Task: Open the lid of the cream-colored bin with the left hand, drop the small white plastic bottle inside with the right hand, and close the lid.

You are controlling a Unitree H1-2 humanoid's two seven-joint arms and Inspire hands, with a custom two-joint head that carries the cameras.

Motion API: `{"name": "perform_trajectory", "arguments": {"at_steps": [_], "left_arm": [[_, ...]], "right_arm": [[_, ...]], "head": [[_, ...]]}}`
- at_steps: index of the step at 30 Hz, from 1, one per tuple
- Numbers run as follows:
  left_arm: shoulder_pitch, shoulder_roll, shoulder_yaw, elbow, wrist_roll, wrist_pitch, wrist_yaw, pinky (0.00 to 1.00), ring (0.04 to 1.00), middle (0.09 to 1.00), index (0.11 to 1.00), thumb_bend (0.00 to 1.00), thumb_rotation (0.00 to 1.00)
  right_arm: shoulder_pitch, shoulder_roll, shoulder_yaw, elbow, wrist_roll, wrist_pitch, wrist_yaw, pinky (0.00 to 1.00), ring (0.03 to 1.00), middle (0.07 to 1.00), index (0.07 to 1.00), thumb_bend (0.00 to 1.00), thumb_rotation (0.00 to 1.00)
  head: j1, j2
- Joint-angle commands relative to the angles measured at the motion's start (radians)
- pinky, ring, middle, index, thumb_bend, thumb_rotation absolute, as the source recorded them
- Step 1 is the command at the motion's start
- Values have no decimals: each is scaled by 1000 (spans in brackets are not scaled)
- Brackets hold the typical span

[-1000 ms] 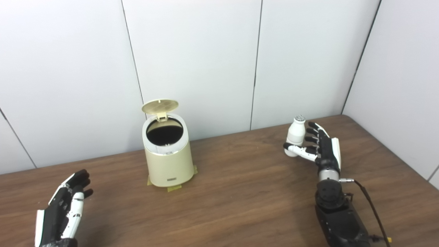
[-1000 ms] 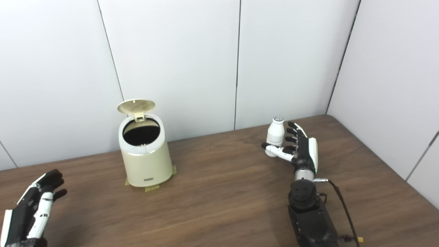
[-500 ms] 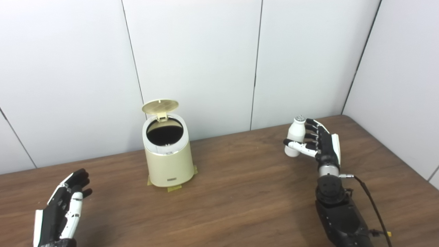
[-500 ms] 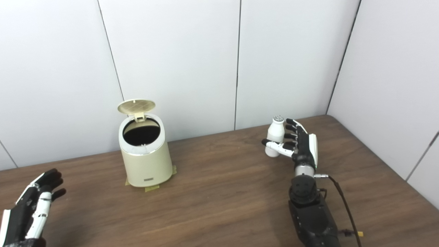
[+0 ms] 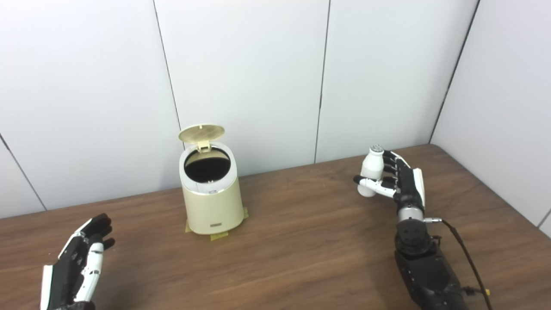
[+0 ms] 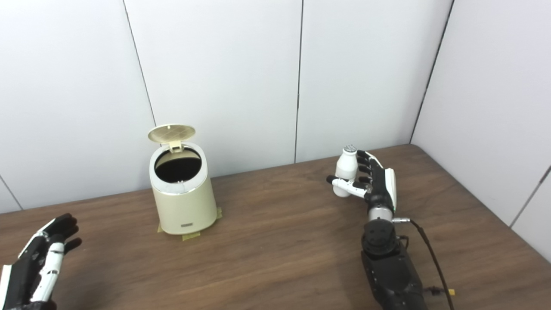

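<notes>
Standing with its round lid [image 5: 201, 133] raised, cream-colored cylindrical plastic bin [image 5: 212, 200], right hand [image 5: 398, 183] well right of it closing around small white plastic bottle [image 5: 370, 172], left hand [image 5: 77, 269] spread empty

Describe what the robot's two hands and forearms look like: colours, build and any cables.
Both the left hand and the right hand are black with white panels along the back and on some finger segments, and black fingertips. The right hand sits on a short silver wrist ring above a bulky black forearm. A thin black cable runs from a wrist plug down beside that forearm. The left forearm is out of view.
</notes>
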Motion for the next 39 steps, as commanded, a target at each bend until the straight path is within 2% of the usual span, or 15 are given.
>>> {"name": "perform_trajectory", "arguments": {"at_steps": [1,11,17,18,20,29,35,39], "left_arm": [[-26,2,0,-26,-6,-13,1,793,838,819,807,114,486],[-24,2,-3,-36,-3,-4,0,788,838,819,803,111,495],[-22,-3,-3,-49,-2,11,3,784,836,818,805,115,503],[-22,-3,-3,-47,-3,9,2,793,840,820,808,112,503],[-20,-3,-3,-47,-1,8,2,798,842,822,809,113,506],[-16,-1,-1,-48,-1,15,1,799,843,824,811,119,558],[-18,-2,-1,-40,4,11,3,810,849,825,808,115,543],[-18,2,0,-38,2,5,-1,794,843,822,805,115,531]], "right_arm": [[-55,-32,4,-4,-14,-36,-5,705,784,798,785,815,202],[-64,-31,19,8,-50,-17,-41,635,722,749,750,812,181],[-76,-29,20,48,-72,-51,-93,563,640,654,628,790,63],[-77,-29,21,55,-74,-54,-100,531,613,623,546,631,104],[-79,-30,22,63,-73,-58,-107,491,575,584,498,540,126],[-80,-28,7,102,-29,-144,-96,447,495,523,484,514,123],[-81,-30,11,115,-28,-141,-93,405,460,505,484,514,128],[-78,-28,15,116,-34,-142,-100,416,462,507,484,514,127]], "head": [[-1,1],[3,2],[3,2],[3,4],[3,4],[2,6],[5,2],[5,1]]}}
